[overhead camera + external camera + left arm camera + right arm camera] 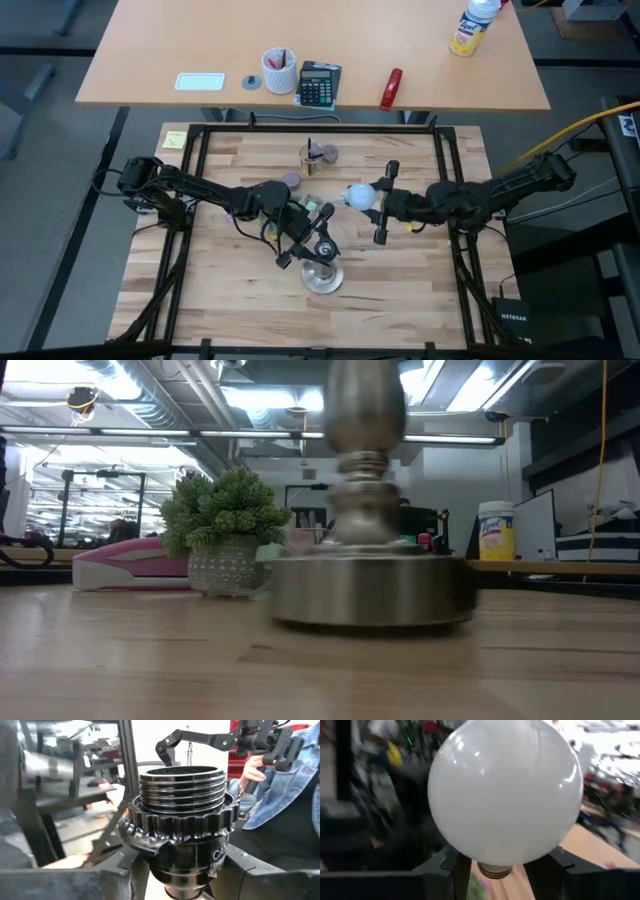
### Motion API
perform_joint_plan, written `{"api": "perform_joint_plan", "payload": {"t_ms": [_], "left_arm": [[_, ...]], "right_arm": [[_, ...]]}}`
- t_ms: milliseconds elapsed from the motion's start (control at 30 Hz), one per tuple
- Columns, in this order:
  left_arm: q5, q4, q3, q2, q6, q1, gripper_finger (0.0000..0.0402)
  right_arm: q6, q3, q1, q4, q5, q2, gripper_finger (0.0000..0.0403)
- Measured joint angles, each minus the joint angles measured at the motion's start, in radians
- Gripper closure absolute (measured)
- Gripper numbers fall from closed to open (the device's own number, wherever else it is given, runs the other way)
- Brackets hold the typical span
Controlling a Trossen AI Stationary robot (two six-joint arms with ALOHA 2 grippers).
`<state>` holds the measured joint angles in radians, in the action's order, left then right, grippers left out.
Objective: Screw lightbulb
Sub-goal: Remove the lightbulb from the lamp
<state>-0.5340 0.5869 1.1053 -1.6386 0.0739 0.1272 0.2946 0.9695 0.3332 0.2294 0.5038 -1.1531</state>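
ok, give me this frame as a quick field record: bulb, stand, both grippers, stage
bulb: frosted white globe lightbulb with a silvery screw base, held off the table, apart from the stand
stand: silver round-based lamp stand with a black threaded socket, upright on the wooden table
socket: empty
left gripper: fingers around the stand just below the socket
right gripper: shut on the lightbulb
stage: bulb not yet at the socket
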Motion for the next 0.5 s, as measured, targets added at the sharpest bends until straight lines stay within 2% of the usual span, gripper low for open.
{"api": "perform_joint_plan", "payload": {"t_ms": [200,500], "left_arm": [[0.030,0.038,0.002,0.000,0.040,-0.002,0.0247],[0.025,0.025,0.002,0.000,0.035,0.000,0.0247]], "right_arm": [[-0.080,0.000,-0.002,-0.241,0.106,0.007,0.0246],[-0.294,0.000,-0.024,-0.611,0.106,0.007,0.0246]]}}
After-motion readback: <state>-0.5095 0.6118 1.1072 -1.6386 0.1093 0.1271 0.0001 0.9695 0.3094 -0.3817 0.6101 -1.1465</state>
